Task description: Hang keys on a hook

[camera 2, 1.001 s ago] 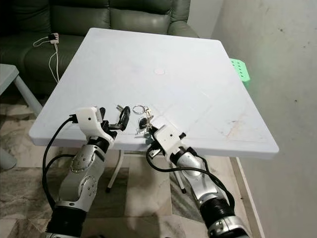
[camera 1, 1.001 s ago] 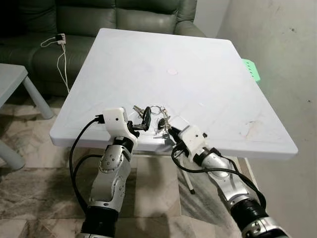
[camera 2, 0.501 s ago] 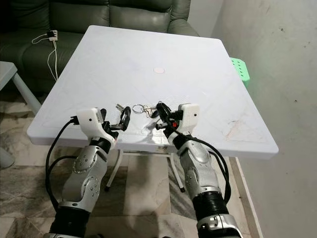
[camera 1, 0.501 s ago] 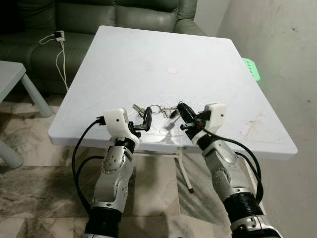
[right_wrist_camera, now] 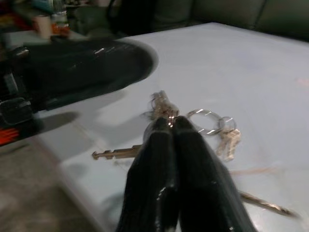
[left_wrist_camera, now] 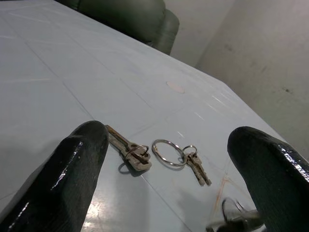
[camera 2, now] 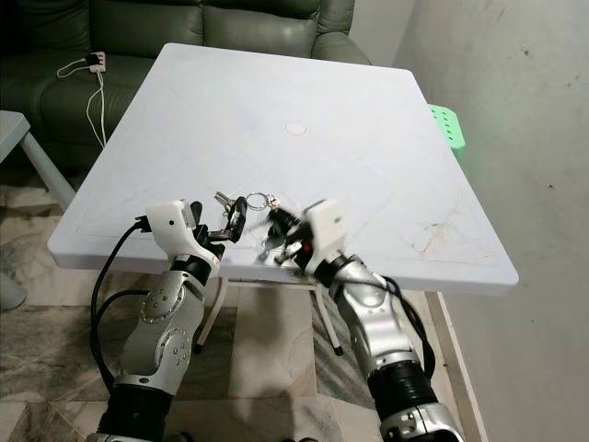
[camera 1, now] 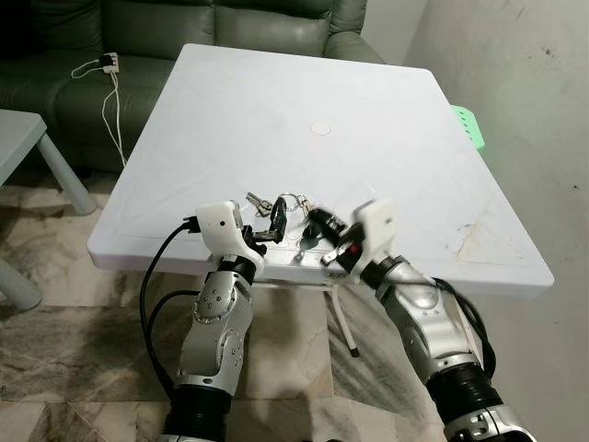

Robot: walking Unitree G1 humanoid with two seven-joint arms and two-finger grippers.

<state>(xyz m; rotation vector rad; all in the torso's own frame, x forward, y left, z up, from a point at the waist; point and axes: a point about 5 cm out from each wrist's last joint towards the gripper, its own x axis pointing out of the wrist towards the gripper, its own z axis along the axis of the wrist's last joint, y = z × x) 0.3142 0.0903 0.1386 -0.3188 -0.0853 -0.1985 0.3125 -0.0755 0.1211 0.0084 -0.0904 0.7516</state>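
The keys [left_wrist_camera: 166, 155] lay on the white table [camera 1: 368, 110], close to its near edge, between your two grippers: a few keys together on a small ring, a larger bare ring beside it, and a pair of small keys hanging off that. Your left gripper [camera 1: 276, 219] sat just at the table edge with its fingers [left_wrist_camera: 72, 169] spread wide apart, the keys lying in the gap ahead of them without touching either pad. Your right gripper [right_wrist_camera: 170, 126] was over the table just beside the bunch, its two black fingers pressed flat together; the tips met right at a small cluster of metal by the ring, but you could not tell from that blurred view whether anything was pinched between them. Beyond the table stood a dark green sofa [camera 1: 184, 28] with a white cable [camera 1: 112, 101] draped down its front.
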